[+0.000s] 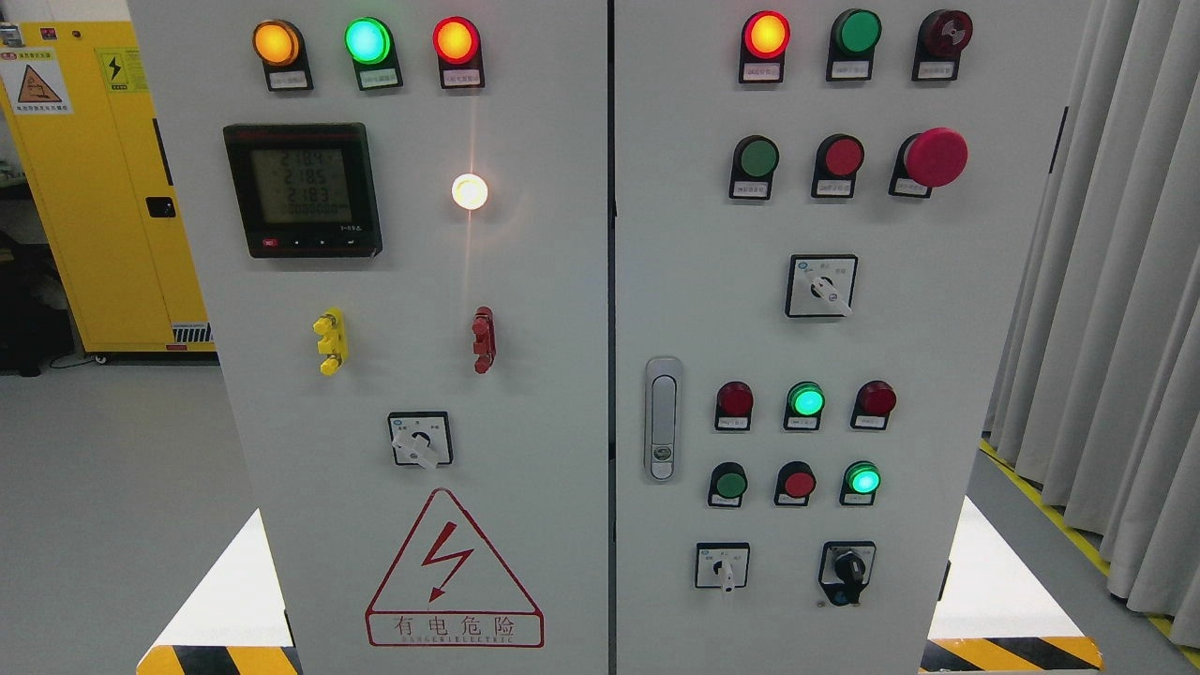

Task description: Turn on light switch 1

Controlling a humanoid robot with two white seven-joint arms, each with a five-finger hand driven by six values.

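Note:
A grey electrical cabinet (544, 375) fills the head view, with two door panels. The left panel carries lit amber (277, 43), green (367, 40) and red (456, 40) lamps, a digital meter (302, 189), a glowing white lamp (470, 191), a yellow (330, 341) and a red toggle handle (483, 339), and a rotary switch (419, 440). The right panel has lamps, push buttons, a red mushroom button (935, 157) and rotary switches (821, 286), (722, 566), (847, 570). I cannot tell which control is light switch 1. Neither hand is in view.
A door latch (663, 418) sits at the right panel's left edge. A yellow safety cabinet (103, 178) stands behind on the left, grey curtains (1116, 281) hang on the right. Yellow-black hazard tape (1012, 652) marks the cabinet's base.

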